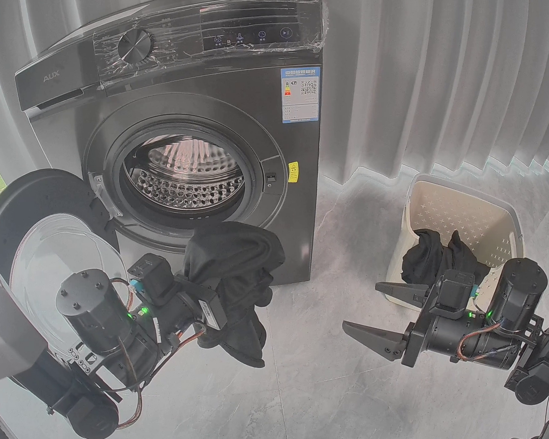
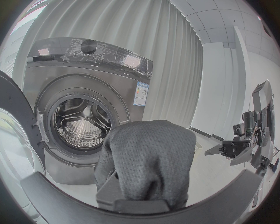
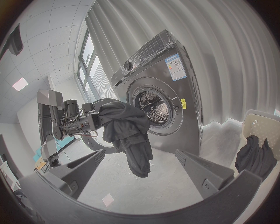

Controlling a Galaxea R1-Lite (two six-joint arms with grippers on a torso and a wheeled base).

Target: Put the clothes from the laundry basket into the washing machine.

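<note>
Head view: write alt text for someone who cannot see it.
The left gripper holds a dark garment before the washing machine, whose door stands open. The right gripper is open beside the laundry basket, which holds more dark clothes.

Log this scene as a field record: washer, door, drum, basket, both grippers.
washing machine: front-loader, on the floor before curtains
door: open, swung to the robot's left
drum: no clothes visible inside
left gripper: shut on black garment, held in front of the machine, outside the drum
right gripper: open, empty, near the basket
laundry basket: on the floor at right, dark clothes inside
</note>
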